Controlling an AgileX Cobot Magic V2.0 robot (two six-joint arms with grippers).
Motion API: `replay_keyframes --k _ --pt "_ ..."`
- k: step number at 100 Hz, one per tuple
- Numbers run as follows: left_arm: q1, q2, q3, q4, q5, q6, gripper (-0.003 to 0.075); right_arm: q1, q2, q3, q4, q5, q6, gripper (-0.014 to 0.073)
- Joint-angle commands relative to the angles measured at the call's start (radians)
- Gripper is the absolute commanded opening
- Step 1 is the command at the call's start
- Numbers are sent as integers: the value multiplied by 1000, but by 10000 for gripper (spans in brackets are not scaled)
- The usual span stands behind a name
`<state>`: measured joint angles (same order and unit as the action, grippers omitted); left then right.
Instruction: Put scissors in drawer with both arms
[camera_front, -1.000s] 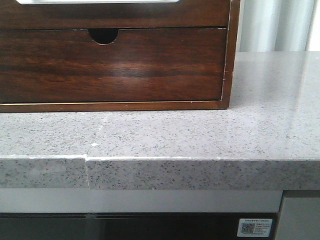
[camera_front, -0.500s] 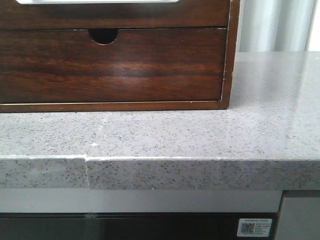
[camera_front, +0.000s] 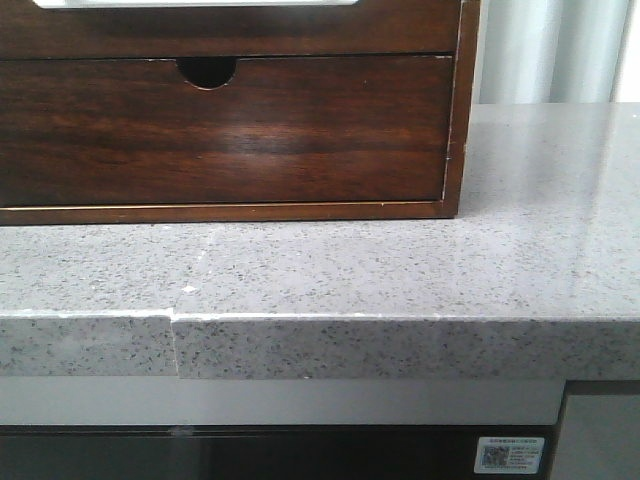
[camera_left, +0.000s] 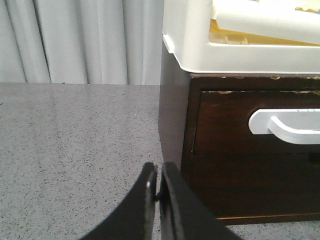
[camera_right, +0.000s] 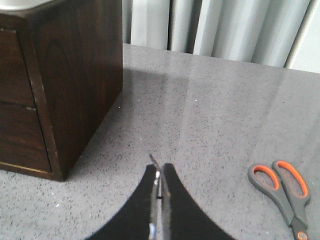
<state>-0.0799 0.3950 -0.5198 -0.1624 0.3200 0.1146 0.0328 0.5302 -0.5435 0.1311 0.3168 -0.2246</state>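
Orange-handled scissors (camera_right: 281, 192) lie flat at lower right of my right wrist view, untouched; both my grippers (camera_left: 159, 187) (camera_right: 159, 182) are closed, empty. At the front view's top, the drawer (camera_front: 250, 30) looks shut.

The left tool (camera_left: 159, 192) rises from the bottom centre of the frame, its two dark curved fingers pressed nearly together with only a thin slit between them. Behind it, filling the right half, stands a dark wooden cabinet (camera_left: 175, 120) with a drawer (camera_left: 235, 160) bearing a white handle (camera_left: 285, 127) at the right edge. A white tray (camera_left: 200, 45) sits on the cabinet's top. The grey speckled counter (camera_left: 75, 150) spreads across the left, with pale curtains (camera_left: 80, 40) in the upper left.
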Motion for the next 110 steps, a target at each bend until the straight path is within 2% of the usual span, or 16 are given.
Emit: replay_keyframes --k 1,59,66,72,76,81,86,91,96,101,110 --pt "2 39 -40 -2 -82 -5 -20 1 24 -48 -14 -81 -10 -69" --pt "2 50 -38 -2 -73 -5 -20 1 26 -46 -12 -89 -10 -67" --pt "2 50 -38 -2 -69 -5 -20 1 26 -46 -12 -84 -10 -15" --pt "2 50 -38 7 -71 -5 -15 1 26 -46 -12 -84 -10 97" --pt "2 50 -38 18 -73 -5 17 1 26 -46 -12 -84 -10 180" --pt "2 50 -38 40 -73 -5 97 1 26 -46 -16 -84 -10 321" --pt "2 50 -38 64 -70 -5 218 1 26 -46 -21 -84 -10 427" --pt "2 50 -38 79 -70 -5 373 1 26 -46 -23 -86 -10 503" --pt "2 50 -38 79 -70 -5 479 1 26 -46 -23 -87 -10 547" --pt "2 50 -38 79 -70 -5 540 1 26 -46 -23 -87 -10 558" --pt "2 50 -38 79 -70 -5 553 1 26 -46 -23 -87 -10 557"
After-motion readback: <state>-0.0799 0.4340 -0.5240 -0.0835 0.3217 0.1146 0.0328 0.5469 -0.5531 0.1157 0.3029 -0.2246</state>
